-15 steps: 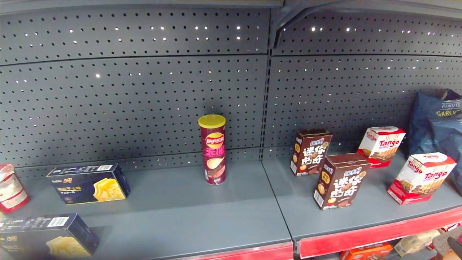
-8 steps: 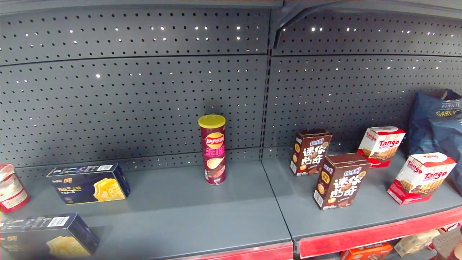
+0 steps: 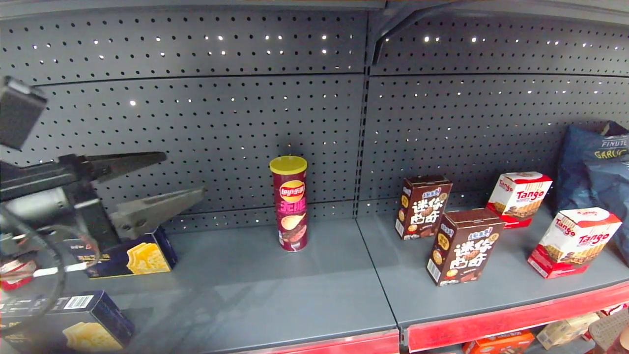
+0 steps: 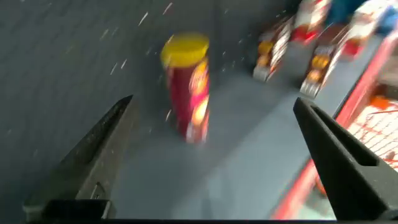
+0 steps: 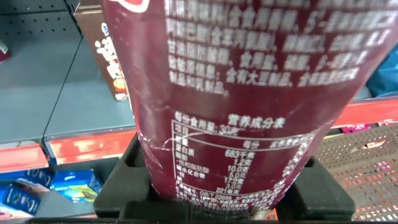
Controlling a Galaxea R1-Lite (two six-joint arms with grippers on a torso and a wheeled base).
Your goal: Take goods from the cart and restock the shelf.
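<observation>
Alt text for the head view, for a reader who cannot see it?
The open left gripper hangs over the grey shelf's left end, pointing toward an upright chip can. Blue boxes lie by it; brown boxes and red-white boxes stand farther right.

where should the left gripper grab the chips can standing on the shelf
Around the mid-body of the chips can, left gripper coming from the left and straddling it: it stands upright, a narrow cylinder, with bare shelf on both sides.
</observation>
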